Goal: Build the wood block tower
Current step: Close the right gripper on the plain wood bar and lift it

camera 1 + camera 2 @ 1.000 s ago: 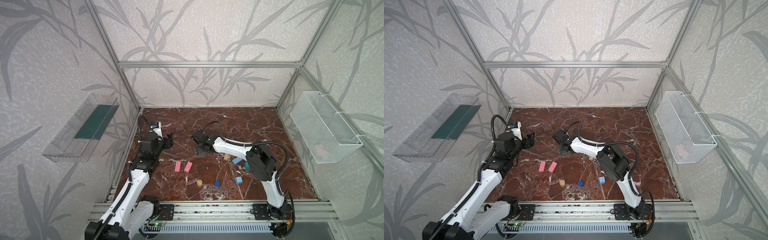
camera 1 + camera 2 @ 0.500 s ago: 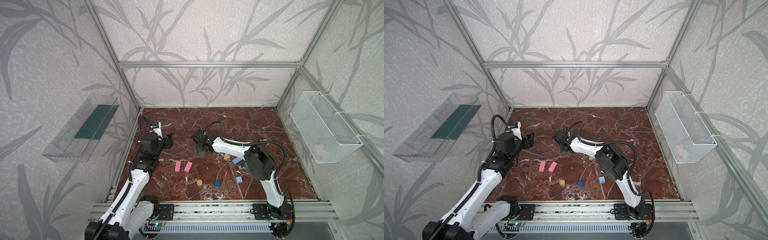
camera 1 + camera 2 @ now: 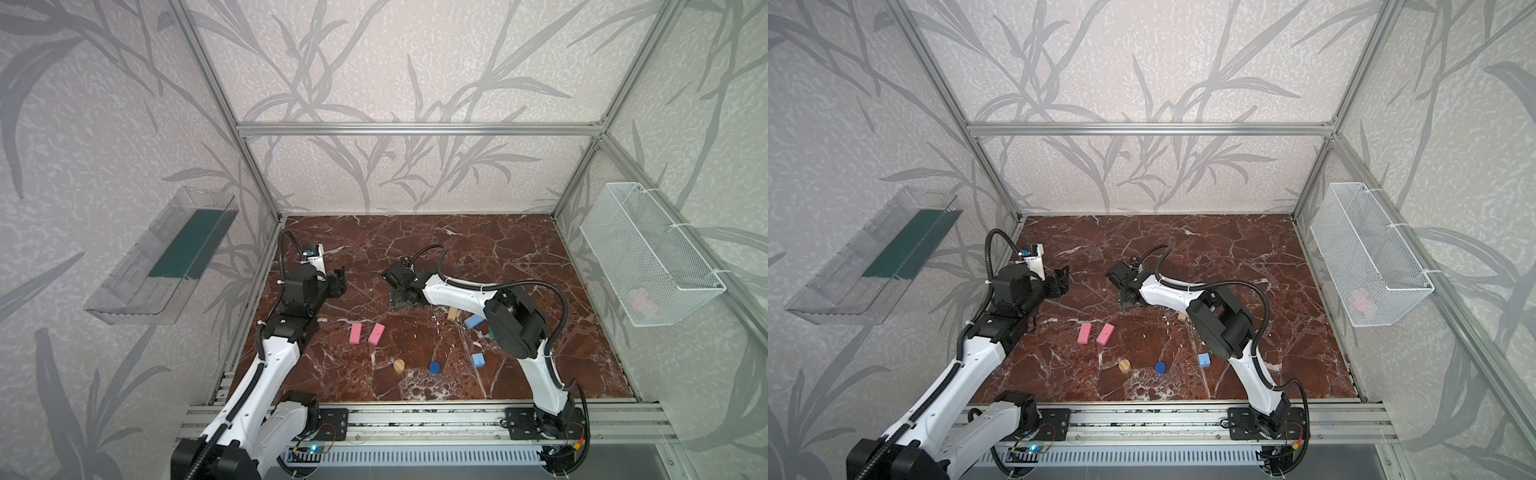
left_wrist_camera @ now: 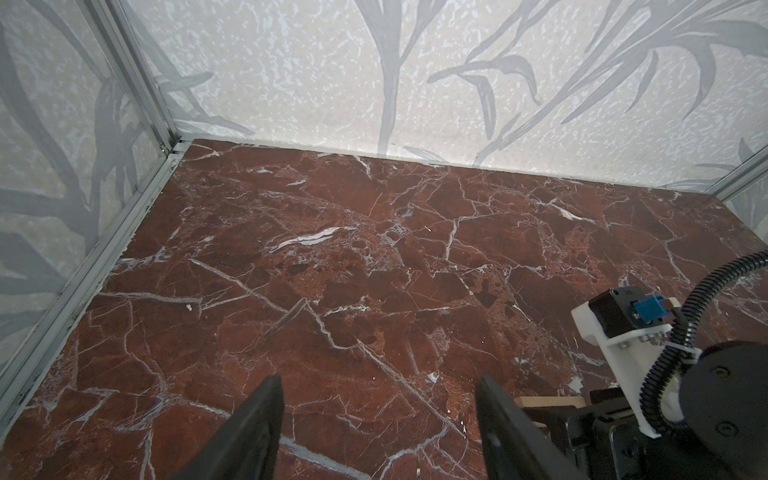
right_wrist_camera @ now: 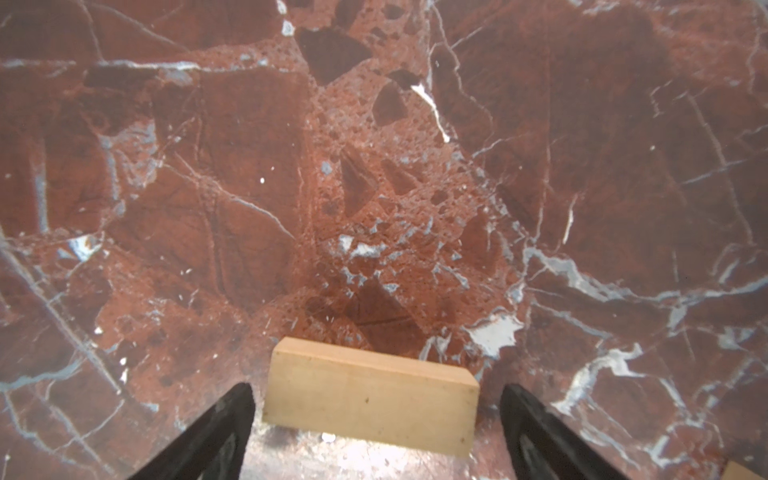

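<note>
- Right hand point(image 5: 376, 392): released, its jaws spread either side of a tan bar point(image 5: 370, 399) that lies flat near the middle of the worktop point(image 3: 457, 241). A gap shows at each end of the bar, so there is no contact.
- Left hand point(image 4: 376, 384): released and empty, over bare worktop near the left edge.
- No tower stands yet. Two pink bars point(image 3: 356, 333) lie side by side left of centre. A tan cylinder point(image 3: 399, 365), a dark blue cylinder point(image 3: 434, 366) and a light blue block point(image 3: 478, 360) sit toward the front edge.
- Assessment: the base layer is in hand. Whether this bar is being placed or fetched cannot be told.
- The next move calls for the second tan bar point(image 3: 453, 313), partly hidden under the right arm, laid parallel just beside the first.
</note>
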You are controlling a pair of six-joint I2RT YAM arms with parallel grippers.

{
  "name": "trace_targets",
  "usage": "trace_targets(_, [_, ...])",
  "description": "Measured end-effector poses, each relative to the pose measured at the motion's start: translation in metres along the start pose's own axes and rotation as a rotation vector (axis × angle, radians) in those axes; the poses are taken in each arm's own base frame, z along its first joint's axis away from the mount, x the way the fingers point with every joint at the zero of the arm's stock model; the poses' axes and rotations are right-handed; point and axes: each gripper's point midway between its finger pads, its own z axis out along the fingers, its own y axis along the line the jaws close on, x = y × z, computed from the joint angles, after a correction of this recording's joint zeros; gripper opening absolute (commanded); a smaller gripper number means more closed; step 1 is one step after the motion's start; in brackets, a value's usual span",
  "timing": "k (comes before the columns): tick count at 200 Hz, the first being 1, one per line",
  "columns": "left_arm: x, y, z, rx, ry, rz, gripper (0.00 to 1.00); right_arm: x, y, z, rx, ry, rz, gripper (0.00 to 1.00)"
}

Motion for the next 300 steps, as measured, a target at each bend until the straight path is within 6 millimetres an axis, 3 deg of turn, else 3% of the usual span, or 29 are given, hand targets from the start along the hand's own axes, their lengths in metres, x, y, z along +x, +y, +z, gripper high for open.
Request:
trace_targets(47, [0.000,0.000,0.000,-0.001,0.000,0.006,0.71,-0.002,0.004,0.004,-0.009,-0.003,0.008,0.85])
trace_targets(109, [0.001,0.000,0.000,-0.001,0.002,0.006,0.71,0.002,0.005,0.008,-0.012,0.011,0.019,0.85])
trace_targets(137, [0.001,0.000,0.000,-0.001,0.002,0.006,0.71,0.002,0.005,0.008,-0.012,0.012,0.023,0.77])
trace_targets(201, [0.001,0.001,0.000,-0.004,0.002,0.007,0.71,0.000,0.003,0.009,-0.008,0.010,0.029,0.76])
trace_targets(275, [0.001,0.001,0.000,-0.005,0.002,0.007,0.71,-0.015,-0.027,0.018,0.021,0.010,0.078,0.76])
trace_targets(300, [0.001,0.001,0.000,-0.005,0.002,0.007,0.71,-0.024,-0.040,0.022,0.028,0.011,0.084,0.82])
